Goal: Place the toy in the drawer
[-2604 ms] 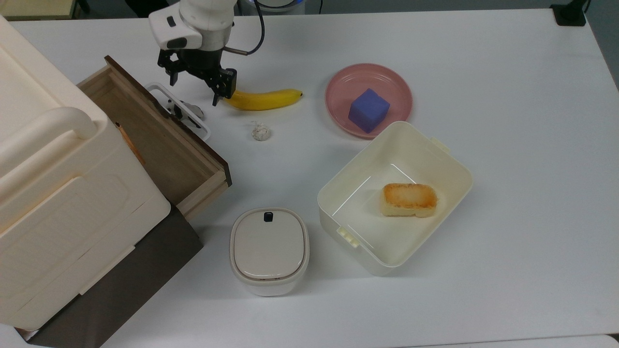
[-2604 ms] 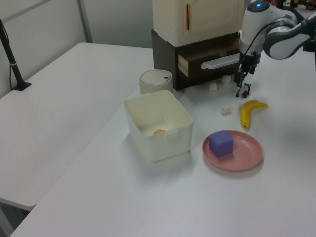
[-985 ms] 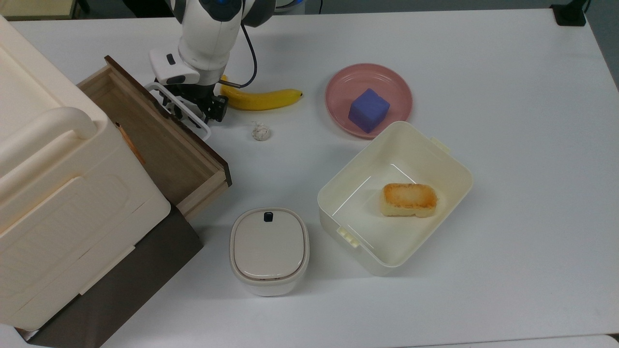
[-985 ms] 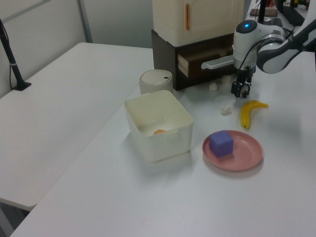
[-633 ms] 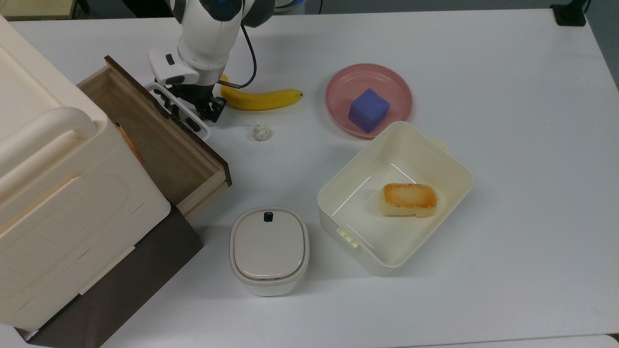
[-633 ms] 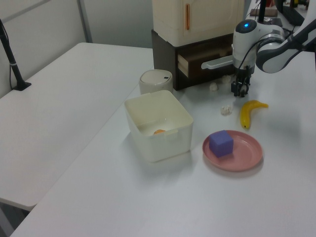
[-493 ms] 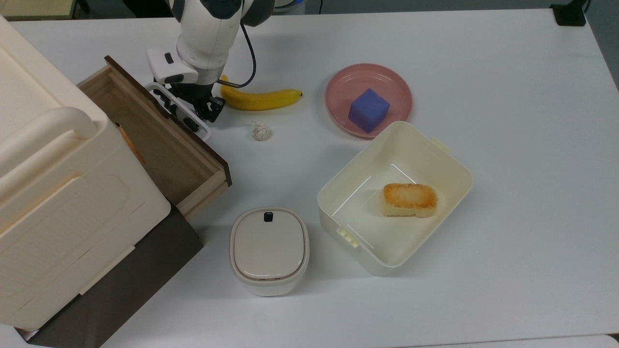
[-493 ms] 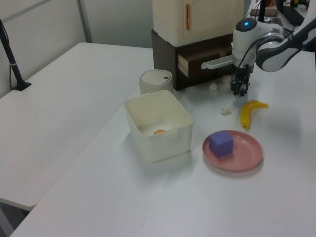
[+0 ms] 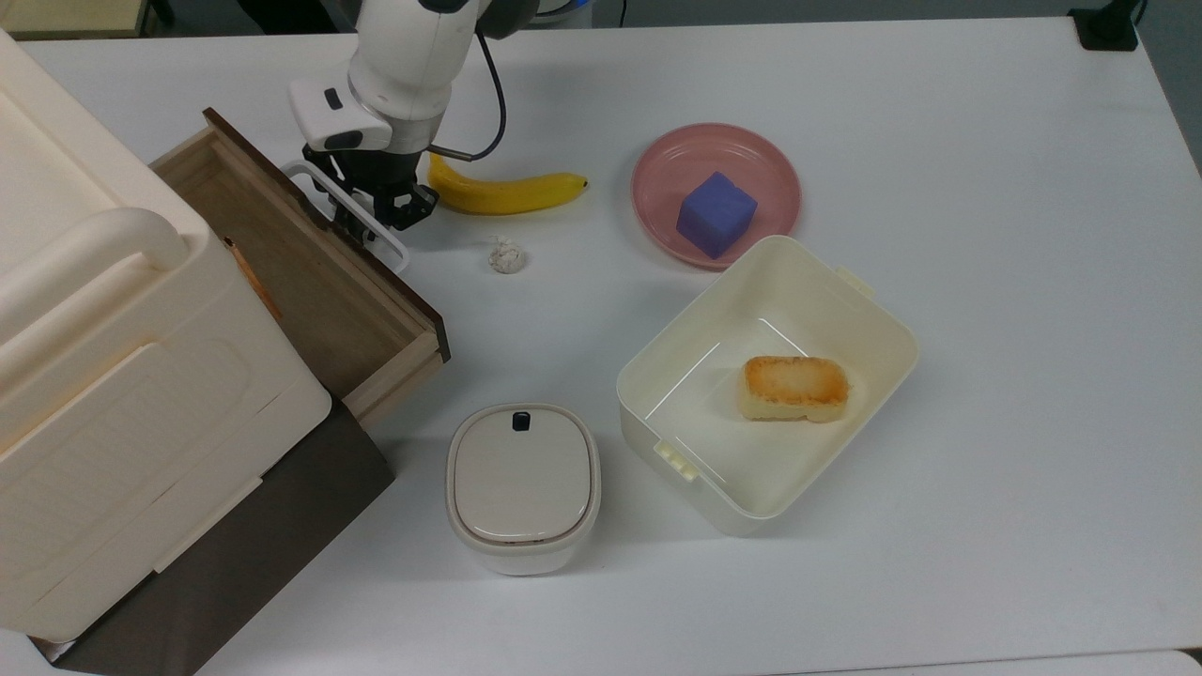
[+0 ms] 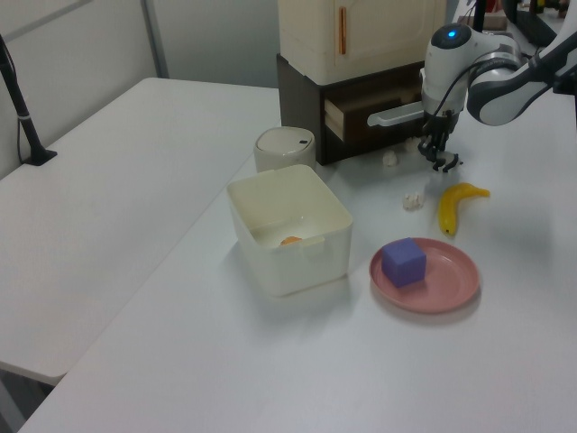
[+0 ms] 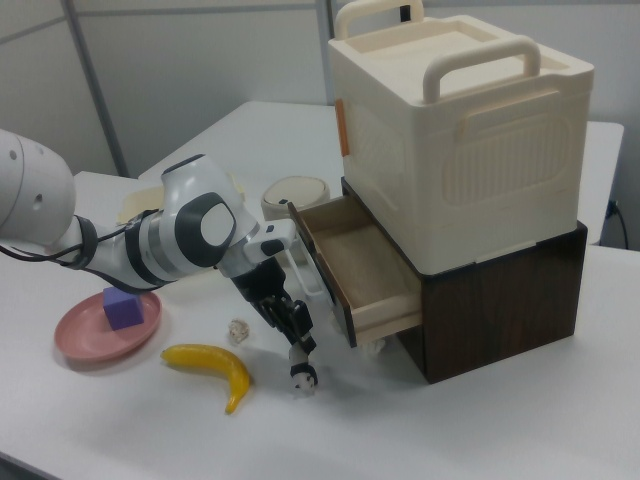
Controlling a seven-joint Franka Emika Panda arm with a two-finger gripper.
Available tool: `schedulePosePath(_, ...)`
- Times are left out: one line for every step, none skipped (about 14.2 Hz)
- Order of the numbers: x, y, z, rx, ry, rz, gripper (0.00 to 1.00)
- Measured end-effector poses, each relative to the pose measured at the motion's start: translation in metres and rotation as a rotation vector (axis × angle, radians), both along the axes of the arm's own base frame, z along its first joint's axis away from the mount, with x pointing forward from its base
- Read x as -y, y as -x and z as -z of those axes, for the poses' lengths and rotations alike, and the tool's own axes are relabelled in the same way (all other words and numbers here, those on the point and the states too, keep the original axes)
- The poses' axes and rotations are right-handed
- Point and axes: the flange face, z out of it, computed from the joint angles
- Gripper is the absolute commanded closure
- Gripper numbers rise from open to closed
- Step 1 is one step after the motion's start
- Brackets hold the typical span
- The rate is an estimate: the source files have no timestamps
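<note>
One arm: white Panda, reaching down beside the drawer front; gripper [image 11: 301, 364] low over the table [image 9: 986, 235]
Claw: fingers drawn close together, pinching the toy [image 11: 302, 379] at their tips in the right view; whether the toy is clear of the table cannot be told
Toy: small white figurine with black patches; directly under the fingertips, just in front of the drawer's handle and outside the drawer; in the left view it shows as a dark speck at the finger ends [image 10: 448, 163]
Drawer [image 9: 310, 282]: pulled open; light-wood floor bare; dark front panel; white loop handle [image 9: 390, 246] touching or just beside the gripper [image 9: 376, 214] in the top view
Cream box [image 9: 94, 357]: sits on the dark cabinet above the drawer
Banana [image 9: 512, 192]: on the table, at the top view's right of the gripper
Paper ball [image 9: 506, 254]: near the banana, apart from it
Pink plate [image 9: 657, 155]: holds the purple cube [image 9: 716, 214]
Cream tub [image 9: 883, 329]: open; a toasted bread piece [image 9: 794, 387] inside
Lidded container [image 9: 522, 486]: closed; between the cabinet and the tub
</note>
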Motion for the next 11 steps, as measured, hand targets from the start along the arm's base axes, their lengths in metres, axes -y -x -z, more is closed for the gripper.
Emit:
schedulePosePath(-0.002, 0.000, 0.001, -0.003, -0.001, -0.003, 0.71)
schedulePosePath(-0.002, 0.000, 0.001, -0.003, -0.001, -0.004, 0.73)
schedulePosePath(-0.002, 0.000, 0.002, -0.003, -0.001, -0.003, 0.76)
schedulePosePath(-0.002, 0.000, 0.001, -0.003, -0.001, -0.003, 0.81)
schedulePosePath(-0.002, 0.000, 0.001, -0.003, -0.001, -0.003, 0.85)
schedulePosePath(-0.002, 0.000, 0.001, -0.002, -0.001, -0.003, 0.86)
schedulePosePath(-0.002, 0.000, 0.001, 0.000, -0.001, 0.000, 0.86)
schedulePosePath(-0.002, 0.000, -0.001, 0.004, -0.001, 0.002, 0.84)
schedulePosePath(-0.002, 0.000, -0.004, 0.010, 0.000, 0.004, 0.47)
schedulePosePath(-0.002, 0.000, -0.008, 0.019, 0.001, 0.005, 0.08)
schedulePosePath(-0.002, 0.000, -0.010, 0.022, 0.001, 0.007, 0.00)
